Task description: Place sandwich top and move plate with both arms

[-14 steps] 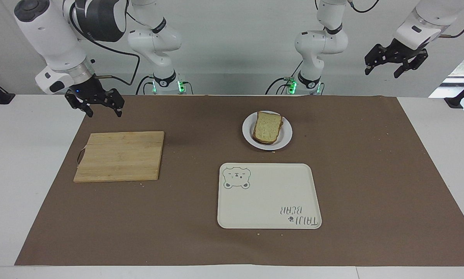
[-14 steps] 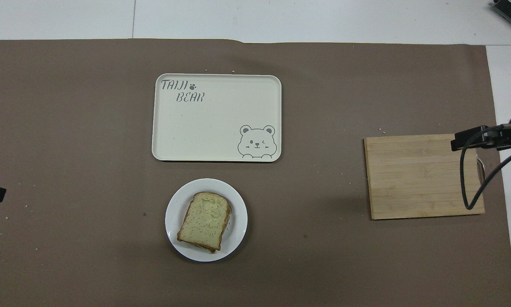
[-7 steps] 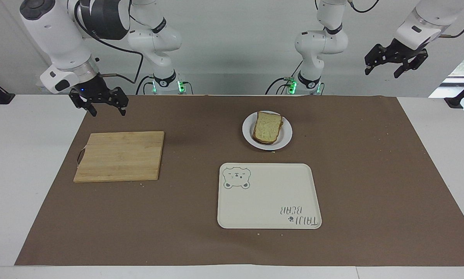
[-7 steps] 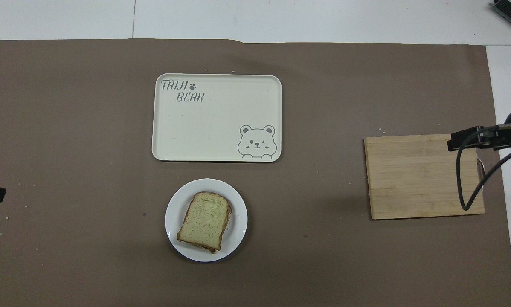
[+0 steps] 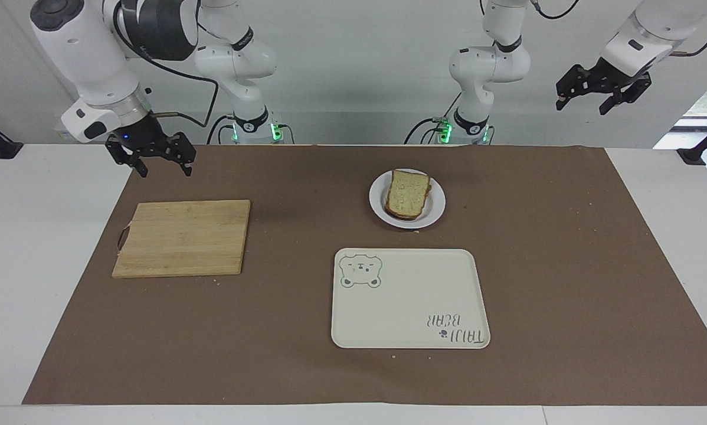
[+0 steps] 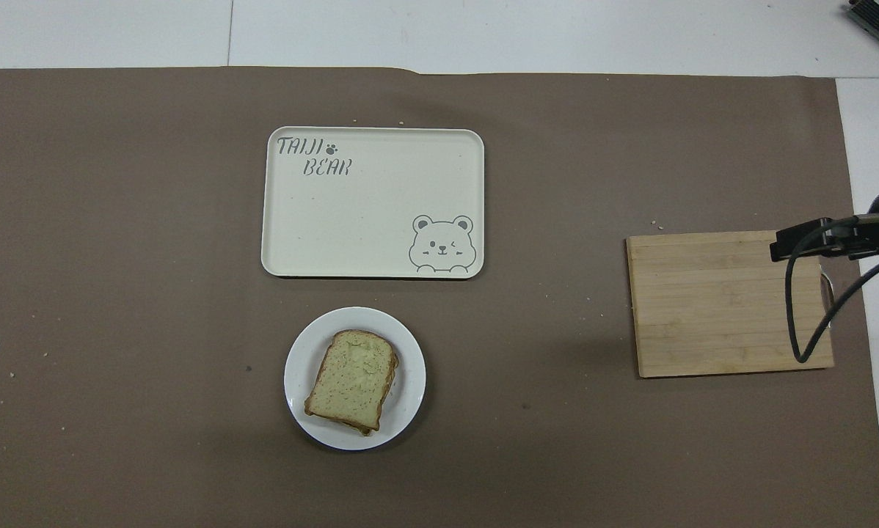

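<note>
A: Item 1, sandwich top (image 5: 408, 193): location?

B: On the plate (image 5: 435, 210), nearer the robots than the bear tray (image 5: 409, 298), well apart from both grippers. Right gripper (image 5: 161, 166) hangs over the mat by the cutting board (image 5: 182, 237), fingers spread, holding nothing. Left gripper (image 5: 586, 99) is raised at the left arm's end, open, empty.

A: Appearance?

B: Pale slice, brown crust, stacked on a lower layer.

A: Change from 1 second ago?

B: Right gripper has shifted slightly toward the table's middle; left has moved slightly. Plate and bread unmoved.
</note>
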